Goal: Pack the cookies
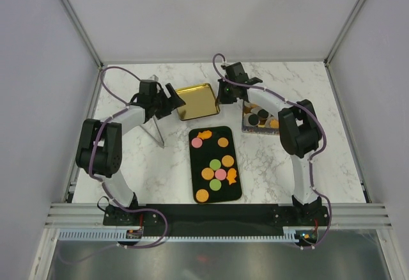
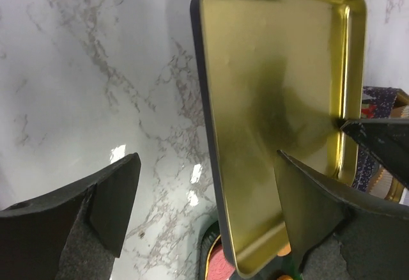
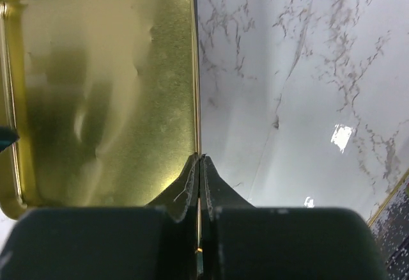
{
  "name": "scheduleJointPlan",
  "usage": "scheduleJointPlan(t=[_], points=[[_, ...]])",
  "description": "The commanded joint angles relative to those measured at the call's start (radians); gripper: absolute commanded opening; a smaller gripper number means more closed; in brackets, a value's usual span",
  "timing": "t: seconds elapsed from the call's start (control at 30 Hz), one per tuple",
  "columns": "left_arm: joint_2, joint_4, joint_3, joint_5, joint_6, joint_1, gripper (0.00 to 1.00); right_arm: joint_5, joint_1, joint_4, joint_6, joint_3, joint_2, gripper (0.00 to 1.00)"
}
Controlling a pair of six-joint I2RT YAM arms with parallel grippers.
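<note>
White-walled booth, marble table (image 1: 268, 158), both arms reaching toward the far side. The right gripper (image 3: 199, 162) has its fingers pressed together on the rim of a shallow gold tin (image 1: 198, 101). From its wrist cam the gold inside lies off to its left and there's bare marble to its right. The left gripper (image 2: 204, 162) is spread wide over the opposite edge of that same tin, with one finger (image 2: 307, 210) above the gold floor and the other above the marble. It's not gripping anything, and the gold tin has nothing in it.

The cookies (image 1: 220, 174) are mostly on the black tray (image 1: 211, 152), which sits nearer the arm bases than both grippers, roughly between the two arms. They're orange, pink and green rounds plus a couple of orange star-ish ones, spread loosely with a small cluster toward the near end.

Just beside the right gripper, partly tucked under that arm, is a square tin (image 1: 246, 125) with a few dark brown and orange cookies in it. The arm blocks most of that tin, so a count isn't possible.
</note>
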Motion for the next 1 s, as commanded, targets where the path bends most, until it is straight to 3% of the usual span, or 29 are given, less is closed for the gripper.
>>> scheduleJointPlan(t=[0.0,0.13,0.23,0.77,0.8,0.87,0.9,0.97], points=[[0.041,0.109,0.062,0.076,-0.03,0.004,0.91,-0.065,-0.001,0.052,0.03,-0.049,-0.093,0.0],[0.061,0.176,0.056,0.122,-0.065,0.006,0.85,-0.075,-0.006,0.1,0.044,-0.141,-0.147,0.0],[0.07,0.23,0.04,0.158,-0.095,0.006,0.74,-0.132,-0.02,0.169,0.084,-0.226,-0.192,0.0],[0.004,0.285,0.008,0.29,-0.133,-0.014,0.04,-0.102,-0.027,0.256,0.085,-0.43,-0.385,0.02],[-0.003,0.273,0.016,0.287,-0.131,-0.013,0.02,-0.079,-0.026,0.253,0.061,-0.437,-0.393,0.16],[-0.019,0.209,0.032,0.269,-0.121,-0.016,0.02,0.01,-0.026,0.238,0.03,-0.463,-0.426,0.35],[-0.023,0.186,0.057,0.263,-0.115,-0.016,0.02,0.042,-0.026,0.232,0.001,-0.476,-0.44,0.5],[-0.031,0.104,0.085,0.244,-0.096,-0.016,0.02,0.149,-0.024,0.229,-0.024,-0.526,-0.498,0.63]])
